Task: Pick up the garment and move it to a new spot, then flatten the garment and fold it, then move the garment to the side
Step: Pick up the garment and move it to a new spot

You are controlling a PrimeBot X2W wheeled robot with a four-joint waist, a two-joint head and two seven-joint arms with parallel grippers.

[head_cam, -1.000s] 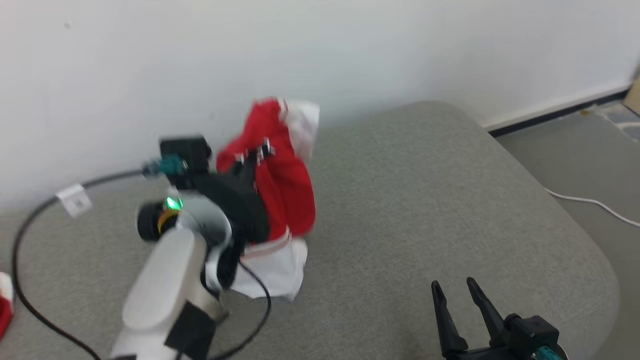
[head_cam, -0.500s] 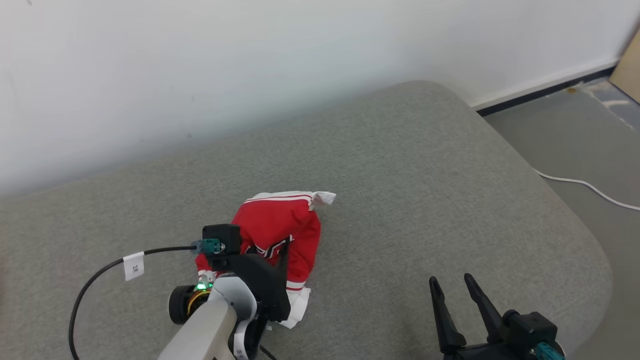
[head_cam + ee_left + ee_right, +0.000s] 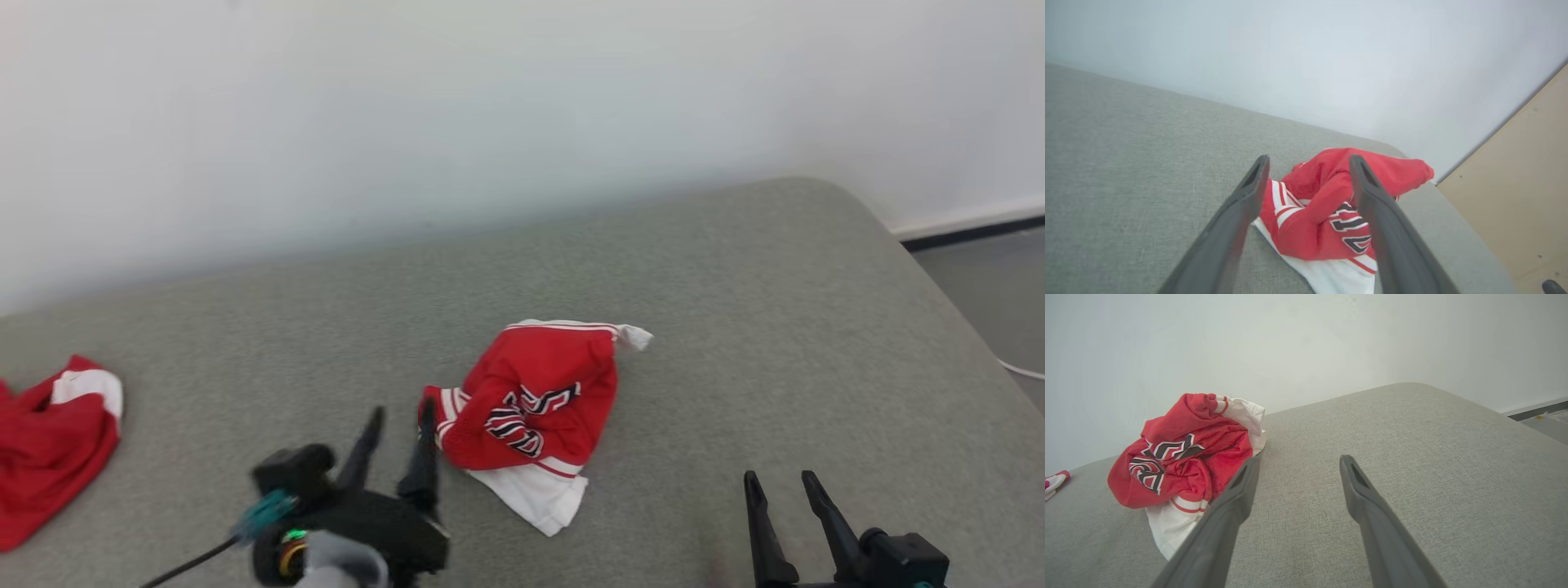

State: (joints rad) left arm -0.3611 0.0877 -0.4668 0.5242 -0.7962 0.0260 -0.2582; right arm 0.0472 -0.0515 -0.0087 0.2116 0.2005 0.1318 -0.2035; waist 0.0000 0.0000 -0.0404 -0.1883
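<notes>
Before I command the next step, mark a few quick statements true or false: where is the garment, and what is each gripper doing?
1. The left gripper is open and is not gripping the garment. True.
2. The garment lies spread out flat. False: it sits in a crumpled heap on the grey cushion.
3. The right gripper is shut on the garment. False: it is open and apart from the garment, over bare cushion.
4. A second red and white cloth lies at the left edge of the head view. True.
</notes>
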